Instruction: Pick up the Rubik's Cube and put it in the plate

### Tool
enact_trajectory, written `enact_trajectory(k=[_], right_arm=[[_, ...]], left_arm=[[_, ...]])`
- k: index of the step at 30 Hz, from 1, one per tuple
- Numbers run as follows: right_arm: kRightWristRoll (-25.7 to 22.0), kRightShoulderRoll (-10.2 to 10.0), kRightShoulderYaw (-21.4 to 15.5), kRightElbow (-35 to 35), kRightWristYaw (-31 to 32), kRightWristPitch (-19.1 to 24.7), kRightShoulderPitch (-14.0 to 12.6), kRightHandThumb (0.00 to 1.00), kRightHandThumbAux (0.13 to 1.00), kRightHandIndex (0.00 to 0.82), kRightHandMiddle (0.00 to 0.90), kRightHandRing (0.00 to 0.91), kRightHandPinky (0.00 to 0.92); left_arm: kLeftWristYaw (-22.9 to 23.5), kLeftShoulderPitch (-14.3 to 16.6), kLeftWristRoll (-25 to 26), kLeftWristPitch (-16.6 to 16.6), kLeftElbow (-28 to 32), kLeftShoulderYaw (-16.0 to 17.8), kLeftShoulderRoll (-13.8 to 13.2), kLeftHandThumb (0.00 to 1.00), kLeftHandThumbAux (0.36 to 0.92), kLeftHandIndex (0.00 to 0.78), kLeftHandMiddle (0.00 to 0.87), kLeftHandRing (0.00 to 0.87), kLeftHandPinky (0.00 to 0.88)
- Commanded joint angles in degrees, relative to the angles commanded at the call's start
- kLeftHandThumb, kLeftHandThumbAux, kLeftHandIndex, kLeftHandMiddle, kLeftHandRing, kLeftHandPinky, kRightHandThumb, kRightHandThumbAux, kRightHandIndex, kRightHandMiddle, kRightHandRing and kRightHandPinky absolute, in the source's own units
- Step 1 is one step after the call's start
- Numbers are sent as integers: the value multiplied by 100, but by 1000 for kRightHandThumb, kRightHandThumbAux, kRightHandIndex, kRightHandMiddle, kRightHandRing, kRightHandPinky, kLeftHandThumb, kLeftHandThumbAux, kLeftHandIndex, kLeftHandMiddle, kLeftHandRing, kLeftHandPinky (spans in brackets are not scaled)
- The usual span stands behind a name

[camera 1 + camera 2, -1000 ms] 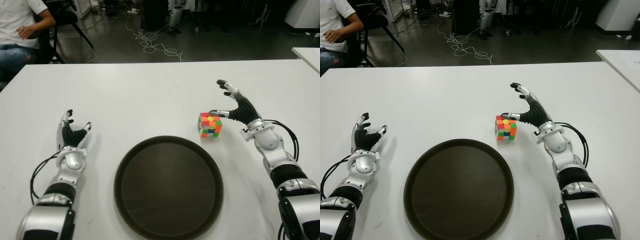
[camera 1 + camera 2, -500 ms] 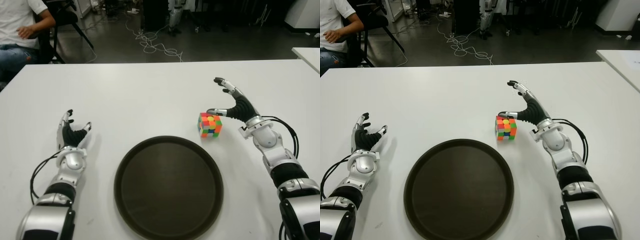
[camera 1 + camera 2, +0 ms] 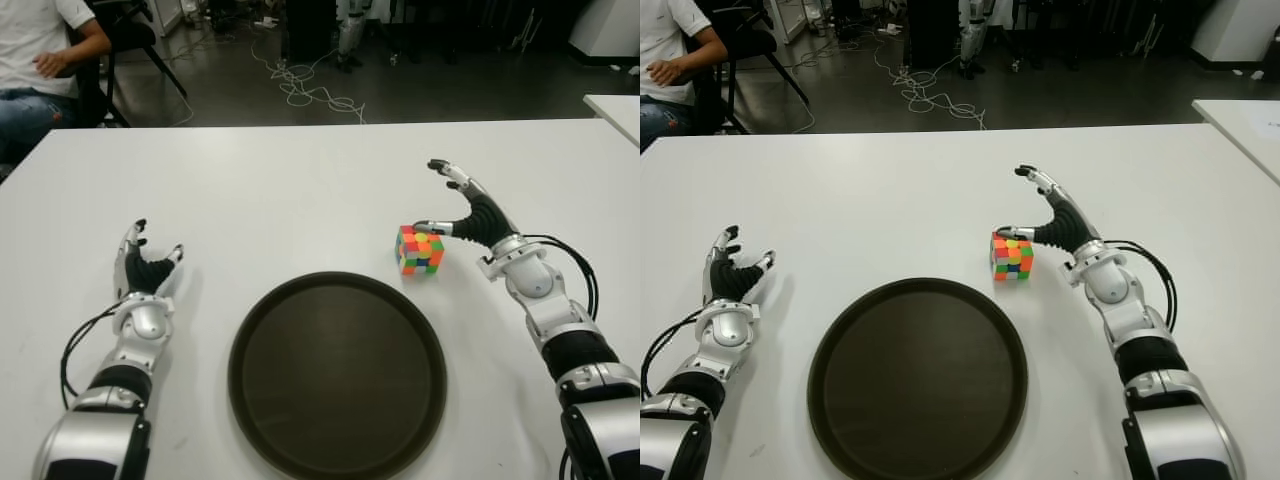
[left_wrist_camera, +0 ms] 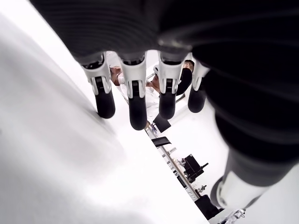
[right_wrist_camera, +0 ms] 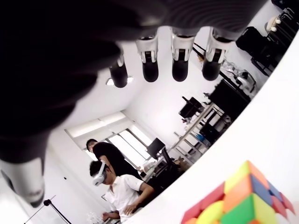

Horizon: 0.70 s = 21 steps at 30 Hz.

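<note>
rubik's cube (image 3: 420,250) sits on the white table (image 3: 300,190), just beyond the far right rim of the dark round plate (image 3: 337,375), apart from it. plate holds nothing.

right robot hand (image 3: 468,210) is just to the right of the cube, fingers spread and relaxed, gripping nothing. its thumb tip (image 3: 424,227) reaches over the cube's top right edge; cannot tell whether it touches. the other fingers (image 3: 443,169) point up and away from the cube. right wrist view shows the four fingers extended, with the cube's coloured corner (image 5: 238,198) below them.

left robot hand (image 3: 143,267) shows to the left of the plate, well apart from it, fingers open and pointing away from the robot, holding nothing.

a seated person (image 3: 40,60) in a white shirt is at the far left, beyond the table. cables (image 3: 310,90) lie on the dark floor behind it.
</note>
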State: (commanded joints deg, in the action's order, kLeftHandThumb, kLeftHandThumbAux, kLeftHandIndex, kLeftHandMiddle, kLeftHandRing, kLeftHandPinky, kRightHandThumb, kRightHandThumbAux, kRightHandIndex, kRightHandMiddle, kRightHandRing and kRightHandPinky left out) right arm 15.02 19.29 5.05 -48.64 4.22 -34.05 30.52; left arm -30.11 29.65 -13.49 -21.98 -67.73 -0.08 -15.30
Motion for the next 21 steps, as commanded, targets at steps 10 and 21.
enact_trajectory(k=[10,21], right_arm=[[130,80,47,27,-81,54,1,0,637,131,42,51,112],[422,276,190,210,-188,96,-9,0,627,133,54,90,176]], left_arm=[[-21,12,-9,18,1,-11,25,125,737,90,150,163,196],[-29,-18,8,-31,52,2,55,138,743,96,171,182,207]])
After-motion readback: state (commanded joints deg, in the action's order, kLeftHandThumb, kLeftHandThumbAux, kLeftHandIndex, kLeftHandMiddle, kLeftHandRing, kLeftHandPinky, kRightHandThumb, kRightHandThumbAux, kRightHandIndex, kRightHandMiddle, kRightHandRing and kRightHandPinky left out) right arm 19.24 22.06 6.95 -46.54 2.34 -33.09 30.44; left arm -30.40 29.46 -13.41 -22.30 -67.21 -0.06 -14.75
